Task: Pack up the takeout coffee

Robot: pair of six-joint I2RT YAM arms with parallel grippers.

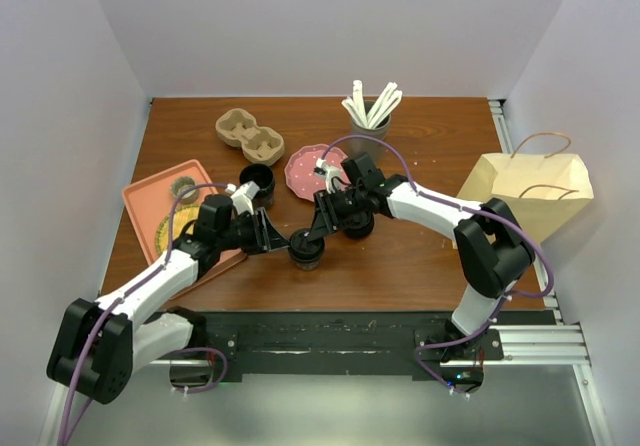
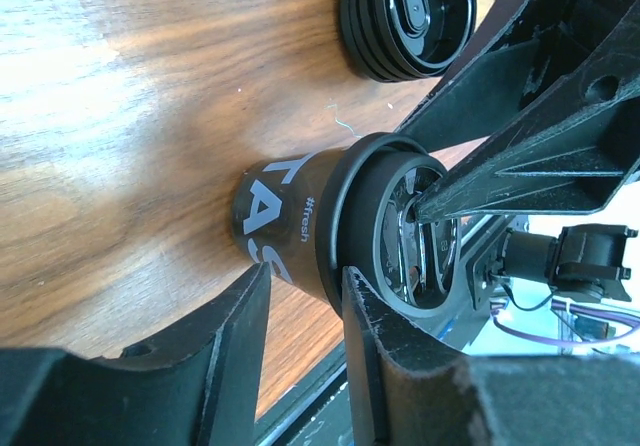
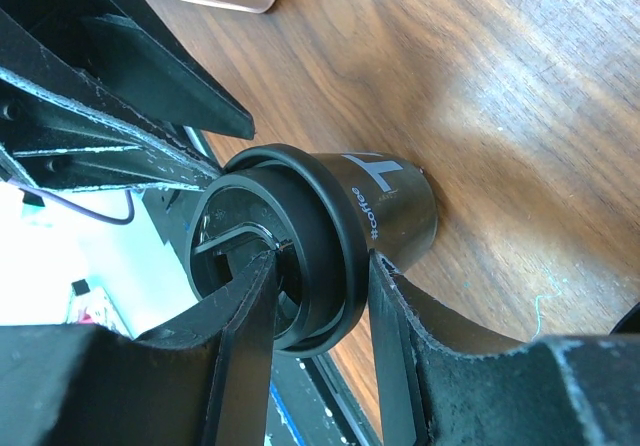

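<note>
Here both arms stretch low and inward, meeting by the surface's [image 1: 400,266] near edge at one lidded coffee cup [image 1: 307,251]. The left gripper's [image 2: 307,271] half-closed jaws straddle its lid's rim; the right gripper's [image 3: 320,264] jaws pinch the lid's [image 3: 310,231] rim. One open cup [image 1: 257,179], one carrier [image 1: 250,136] and one bag [image 1: 530,191] sit farther back.

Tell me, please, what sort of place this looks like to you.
Probably a lab bench staged as a café takeout counter: a walled wooden table holds a black lidded coffee cup, a pulp cup carrier and a handled paper bag.
</note>
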